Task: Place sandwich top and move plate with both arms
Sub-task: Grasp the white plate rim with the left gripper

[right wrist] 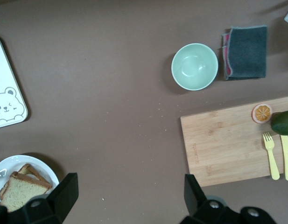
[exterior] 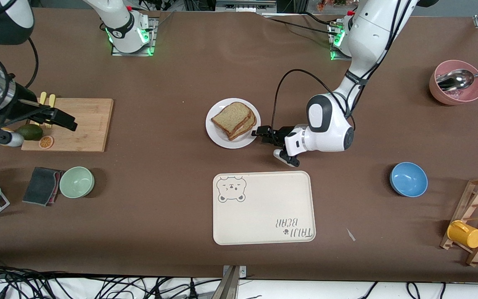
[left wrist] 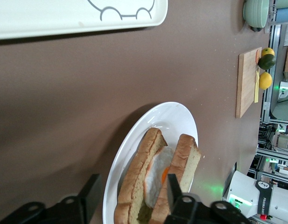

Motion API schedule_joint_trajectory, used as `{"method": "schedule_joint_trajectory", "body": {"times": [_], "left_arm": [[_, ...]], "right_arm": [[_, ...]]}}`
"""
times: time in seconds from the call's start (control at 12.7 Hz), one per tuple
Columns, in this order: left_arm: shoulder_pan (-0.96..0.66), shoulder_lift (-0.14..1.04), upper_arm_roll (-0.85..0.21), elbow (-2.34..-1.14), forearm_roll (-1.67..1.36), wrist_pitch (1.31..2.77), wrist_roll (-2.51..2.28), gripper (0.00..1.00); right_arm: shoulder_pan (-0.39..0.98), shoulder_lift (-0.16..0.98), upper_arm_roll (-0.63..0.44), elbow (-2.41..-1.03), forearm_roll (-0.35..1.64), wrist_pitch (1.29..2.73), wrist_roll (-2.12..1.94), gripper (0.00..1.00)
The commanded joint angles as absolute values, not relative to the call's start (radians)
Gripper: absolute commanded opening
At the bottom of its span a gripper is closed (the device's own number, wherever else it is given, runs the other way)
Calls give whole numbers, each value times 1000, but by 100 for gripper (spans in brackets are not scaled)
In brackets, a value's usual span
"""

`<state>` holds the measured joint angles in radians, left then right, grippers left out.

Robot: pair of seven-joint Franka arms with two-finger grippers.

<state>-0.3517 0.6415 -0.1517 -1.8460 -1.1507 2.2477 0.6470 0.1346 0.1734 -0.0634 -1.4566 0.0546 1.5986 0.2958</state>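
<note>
Both pincers gape empty: left pincer point(exterior: 259, 133) straddling the plate point(exterior: 218, 135) rim, right pincer point(exterior: 62, 118) above the cutting board point(exterior: 85, 124).

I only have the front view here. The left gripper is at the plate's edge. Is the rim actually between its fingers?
Observer: Yes. In the left wrist view, the rim of the plate lies between the fingers of the left gripper, which stand apart and are not clamped on it.
Operator: Anything inside the sandwich?
Observer: A fried egg shows between the sandwich top and the lower slice.
Operator: And the right gripper?
Observer: The right wrist view shows the right gripper open with nothing between its fingers. That arm is moving above the cutting board.
</note>
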Motion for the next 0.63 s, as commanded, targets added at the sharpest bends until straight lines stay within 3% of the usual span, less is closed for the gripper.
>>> {"method": "schedule_joint_trajectory", "body": {"times": [0.0,0.55], "left_arm": [[-362,658,-147,-1862,-1242,2272,783,63],[-368,680,-147,-1891,-1394,2273,985,56]], "right_arm": [[46,108,26,-1509,54,1626,255,100],[-11,103,64,-1549,46,1572,250,100]]}}
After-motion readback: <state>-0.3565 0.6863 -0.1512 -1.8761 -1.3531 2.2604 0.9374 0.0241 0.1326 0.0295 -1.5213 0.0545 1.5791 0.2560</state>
